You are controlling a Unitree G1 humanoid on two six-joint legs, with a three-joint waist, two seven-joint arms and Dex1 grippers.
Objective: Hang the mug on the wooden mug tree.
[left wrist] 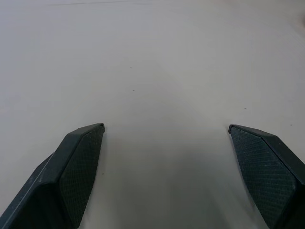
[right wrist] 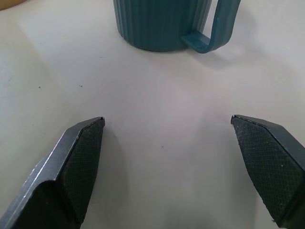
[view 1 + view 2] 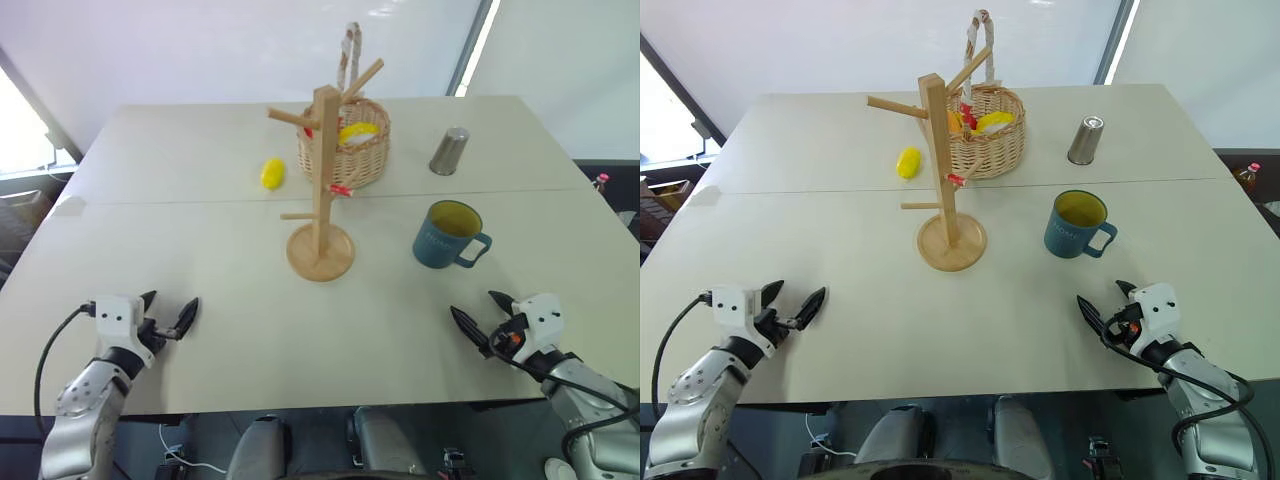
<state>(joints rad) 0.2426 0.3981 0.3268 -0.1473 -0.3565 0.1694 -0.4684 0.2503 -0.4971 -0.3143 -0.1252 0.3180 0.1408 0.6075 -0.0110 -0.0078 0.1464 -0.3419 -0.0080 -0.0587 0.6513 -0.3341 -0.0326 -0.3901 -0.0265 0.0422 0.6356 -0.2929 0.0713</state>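
Observation:
The blue-teal mug (image 3: 447, 236) stands upright on the table, right of centre, its yellow-green inside showing and its handle turned to the right. The wooden mug tree (image 3: 322, 190) stands at the middle of the table on its round base, its pegs bare. My right gripper (image 3: 482, 316) hovers open near the front edge, a short way in front of the mug (image 2: 162, 24), nothing between its fingers. My left gripper (image 3: 168, 312) is open over bare table at the front left, with empty fingers (image 1: 78, 167).
A wicker basket (image 3: 350, 145) holding yellow and red items sits just behind the tree. A yellow lemon-like object (image 3: 272, 173) lies to the left of the basket. A slim metal tumbler (image 3: 449, 151) stands at the back right. The beige table (image 3: 200, 260) has a seam across its middle.

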